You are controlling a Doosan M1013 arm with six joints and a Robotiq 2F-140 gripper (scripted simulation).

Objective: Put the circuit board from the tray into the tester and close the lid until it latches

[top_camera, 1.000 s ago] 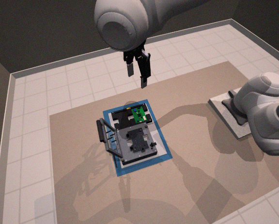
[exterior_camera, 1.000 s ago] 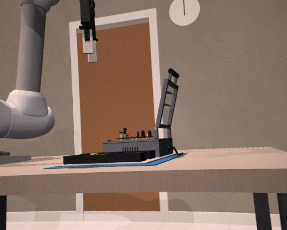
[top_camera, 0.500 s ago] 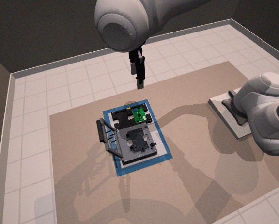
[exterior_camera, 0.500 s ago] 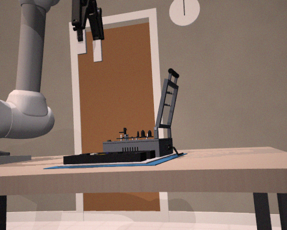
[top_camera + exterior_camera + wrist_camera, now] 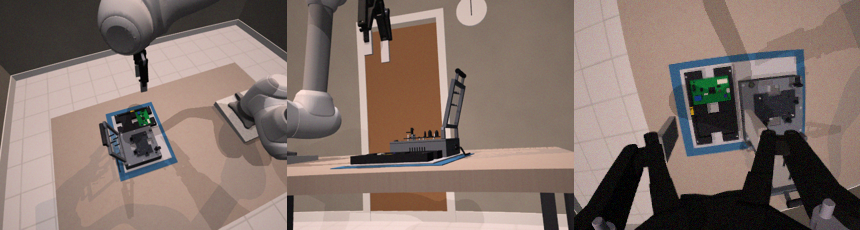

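The green circuit board (image 5: 142,117) (image 5: 710,90) lies face up in one pocket of the black tray (image 5: 124,122) (image 5: 391,157) (image 5: 716,129). Its white connector end points toward the tester. The grey tester (image 5: 145,147) (image 5: 426,147) (image 5: 773,105) stands next to the tray with its plate bare. Its lid (image 5: 112,142) (image 5: 454,104) stands open, almost upright, handle on top. My gripper (image 5: 143,87) (image 5: 376,55) (image 5: 710,123) is open and empty. It hangs high above the tray with its fingers pointing down.
Tray and tester sit on a white plate on a blue mat (image 5: 172,155) (image 5: 386,165) (image 5: 676,96) on the brown table. The robot's base (image 5: 249,117) stands at the table's right. A low wall rims the tiled floor.
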